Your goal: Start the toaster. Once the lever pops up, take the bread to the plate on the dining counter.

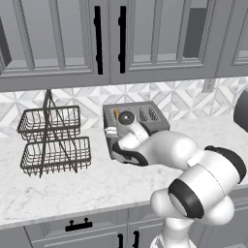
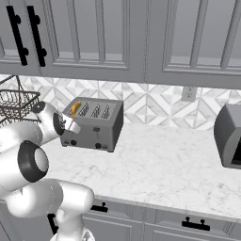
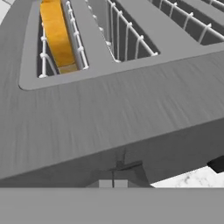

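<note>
- My gripper (image 3: 113, 183) sits at the bottom centre of the hand view, fingers clenched together with nothing between them, pressed low against the toaster's front face.
- In the left base view the hand is at the frame's centre, tucked against the left front of the toaster (image 1: 140, 118); I can't make out the lever under it.
- The bread (image 3: 57, 35) stands in the slot at the upper left of the hand view, sunk between the wire guides, its orange crust showing. From the right base view it peeks out of the leftmost slot (image 2: 75, 108).
- Toaster sits mid-counter against the tiled wall; a wire basket (image 1: 53, 140) stands left of it, well apart.
- My read: I'm on the first step, pushing the lever down with closed fingers. Whether it has latched I cannot tell.
- Next call: back the hand off the front, wait for the pop, then open the fingers and come down over that left slot for the slice.
</note>
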